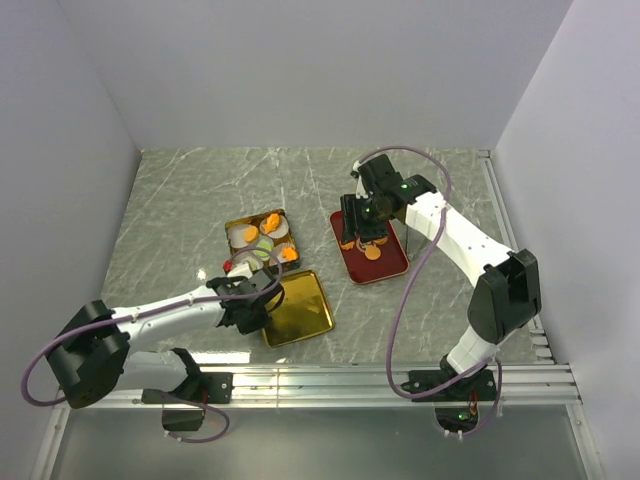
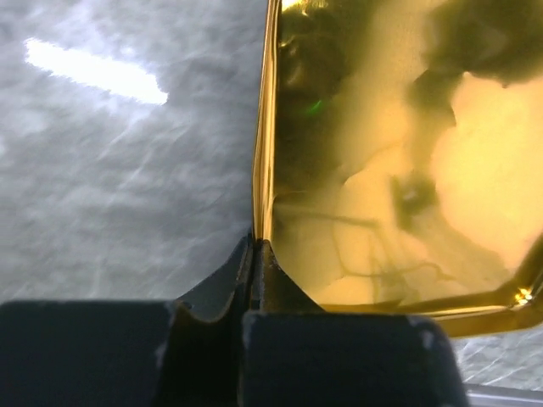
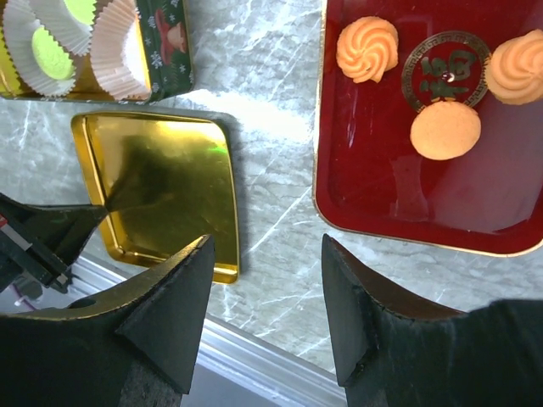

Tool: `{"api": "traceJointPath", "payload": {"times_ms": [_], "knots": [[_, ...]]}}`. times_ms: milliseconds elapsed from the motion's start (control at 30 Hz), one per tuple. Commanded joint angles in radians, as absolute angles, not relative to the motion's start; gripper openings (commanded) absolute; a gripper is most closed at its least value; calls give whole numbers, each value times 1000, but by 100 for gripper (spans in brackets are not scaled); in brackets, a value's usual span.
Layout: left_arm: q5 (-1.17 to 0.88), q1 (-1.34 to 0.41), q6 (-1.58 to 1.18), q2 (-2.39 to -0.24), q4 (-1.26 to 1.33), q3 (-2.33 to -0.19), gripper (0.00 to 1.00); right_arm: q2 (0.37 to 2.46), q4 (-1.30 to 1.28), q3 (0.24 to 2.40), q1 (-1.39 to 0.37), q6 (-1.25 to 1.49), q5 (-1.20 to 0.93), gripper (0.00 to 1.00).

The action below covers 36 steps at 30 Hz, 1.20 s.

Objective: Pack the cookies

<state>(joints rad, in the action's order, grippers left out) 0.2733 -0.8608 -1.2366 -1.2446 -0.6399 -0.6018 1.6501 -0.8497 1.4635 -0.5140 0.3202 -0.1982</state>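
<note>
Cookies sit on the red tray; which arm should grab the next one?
Right. The right gripper hangs open at the edge of the red tray, with the cookies just ahead. The left gripper is shut on the rim of the gold tray, farther from them.

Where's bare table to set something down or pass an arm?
Widest bare table: far left, between walls and cookie tin. A narrower strip runs between gold tray and red tray. The centre is crowded: tin, both trays, left end effector shut on the gold tray's edge, right end effector open.
</note>
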Motion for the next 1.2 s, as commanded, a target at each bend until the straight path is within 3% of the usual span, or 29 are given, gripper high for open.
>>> {"api": "traceJointPath", "payload": {"times_ms": [0, 333, 633, 1167], "knots": [[317, -877, -1295, -1184, -776, -658, 1, 1597, -854, 1511, -511, 316, -224, 61], [354, -884, -1379, -954, -960, -765, 1, 1591, -934, 1663, -512, 350, -340, 61], [442, -887, -1382, -858, -1098, -920, 0, 1568, -904, 1621, -561, 388, -484, 61], [462, -888, -1330, -779, -1036, -1022, 1, 1618, -773, 1552, -676, 443, -564, 62]]}}
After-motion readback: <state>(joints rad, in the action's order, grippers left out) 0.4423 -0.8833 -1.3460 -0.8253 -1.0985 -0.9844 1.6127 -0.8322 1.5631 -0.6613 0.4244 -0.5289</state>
